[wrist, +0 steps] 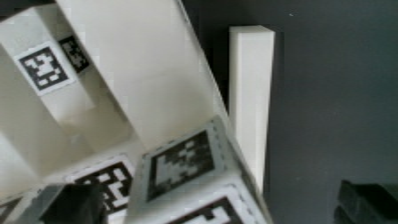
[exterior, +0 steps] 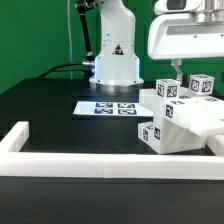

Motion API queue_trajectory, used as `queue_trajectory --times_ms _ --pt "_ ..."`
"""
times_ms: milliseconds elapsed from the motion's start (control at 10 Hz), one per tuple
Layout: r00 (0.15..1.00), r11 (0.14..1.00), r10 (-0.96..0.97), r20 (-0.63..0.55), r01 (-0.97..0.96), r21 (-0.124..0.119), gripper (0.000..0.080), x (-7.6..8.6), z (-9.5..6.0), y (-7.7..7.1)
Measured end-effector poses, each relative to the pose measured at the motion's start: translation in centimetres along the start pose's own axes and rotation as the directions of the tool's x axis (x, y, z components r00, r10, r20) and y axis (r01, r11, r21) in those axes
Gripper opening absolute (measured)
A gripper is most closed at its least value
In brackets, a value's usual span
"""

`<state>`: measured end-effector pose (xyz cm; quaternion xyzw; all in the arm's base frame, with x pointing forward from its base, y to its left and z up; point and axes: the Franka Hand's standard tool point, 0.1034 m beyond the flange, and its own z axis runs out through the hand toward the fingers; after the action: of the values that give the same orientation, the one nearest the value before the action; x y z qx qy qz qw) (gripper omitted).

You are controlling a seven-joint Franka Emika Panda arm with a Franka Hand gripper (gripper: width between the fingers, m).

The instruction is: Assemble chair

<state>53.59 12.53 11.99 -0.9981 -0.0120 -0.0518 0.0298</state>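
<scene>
Our pincer (exterior: 176, 72) hangs released above the chair (exterior: 180, 115) near the tabletop (exterior: 50, 105) edge; descending carelessly, we risk toppling it.

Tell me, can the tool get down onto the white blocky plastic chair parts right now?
Probably yes: the tool hangs open right above the white blocky plastic chair parts, nothing visible between them.
</scene>
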Motion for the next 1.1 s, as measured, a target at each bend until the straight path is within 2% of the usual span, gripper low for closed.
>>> queue_trajectory --times_ms 100,300,500,600,900,1100 --pt "0.997 0.997 -0.079 0.000 0.079 0.000 0.0649 0.02 0.00 0.11" --pt "0.997 0.997 -0.081 0.000 0.081 0.000 0.0649 0.02 0.00 0.12" --pt "0.997 0.997 -0.081 0.000 0.081 0.000 0.0386 0.02 0.00 0.12" --pt "0.998 0.998 -0.067 0.000 0.067 0.000 0.0287 0.03 -0.01 0.12" --pt "0.999 0.999 -0.049 0.000 0.049 0.000 0.0287 0.03 -0.01 0.14" --pt "0.982 0.982 0.189 -0.005 -0.189 0.024 0.0287 -0.01 0.01 0.29"
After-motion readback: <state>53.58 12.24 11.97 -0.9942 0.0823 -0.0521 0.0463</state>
